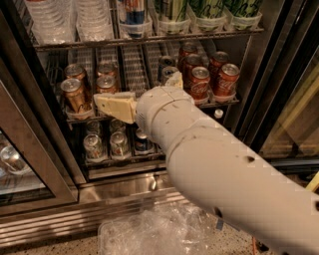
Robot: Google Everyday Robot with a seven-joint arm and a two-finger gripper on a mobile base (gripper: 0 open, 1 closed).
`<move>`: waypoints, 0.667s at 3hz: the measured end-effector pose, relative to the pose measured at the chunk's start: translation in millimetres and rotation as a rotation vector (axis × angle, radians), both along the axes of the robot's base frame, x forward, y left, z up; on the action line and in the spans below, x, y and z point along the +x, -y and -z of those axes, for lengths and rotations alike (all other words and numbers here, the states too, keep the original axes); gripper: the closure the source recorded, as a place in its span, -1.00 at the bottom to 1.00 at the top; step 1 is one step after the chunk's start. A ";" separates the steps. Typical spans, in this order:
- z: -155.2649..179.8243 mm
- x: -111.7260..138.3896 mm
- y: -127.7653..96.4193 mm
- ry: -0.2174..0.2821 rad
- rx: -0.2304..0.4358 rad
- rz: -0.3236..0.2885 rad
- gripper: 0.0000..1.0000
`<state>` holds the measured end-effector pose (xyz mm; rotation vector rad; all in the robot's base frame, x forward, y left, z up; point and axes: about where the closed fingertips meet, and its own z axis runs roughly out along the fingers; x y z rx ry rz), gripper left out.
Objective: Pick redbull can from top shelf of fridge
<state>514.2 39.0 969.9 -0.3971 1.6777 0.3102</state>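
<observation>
The redbull can, blue and silver with a red mark, stands in a clear lane tray on the top shelf of the fridge; its top is cut off by the frame edge. My gripper, cream-coloured, points left in front of the middle rack, well below the can and a little to its left. It holds nothing that I can see. My white arm runs in from the lower right and hides part of the middle and lower racks.
Water bottles and green-and-white cans flank the redbull can. Red Coca-Cola cans and brown cans fill the middle rack, dark cans the lower one. A closed glass door stands left. Crumpled plastic lies on the floor.
</observation>
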 end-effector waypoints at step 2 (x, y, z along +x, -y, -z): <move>-53.0 42.9 -23.7 0.175 0.030 0.145 -1.00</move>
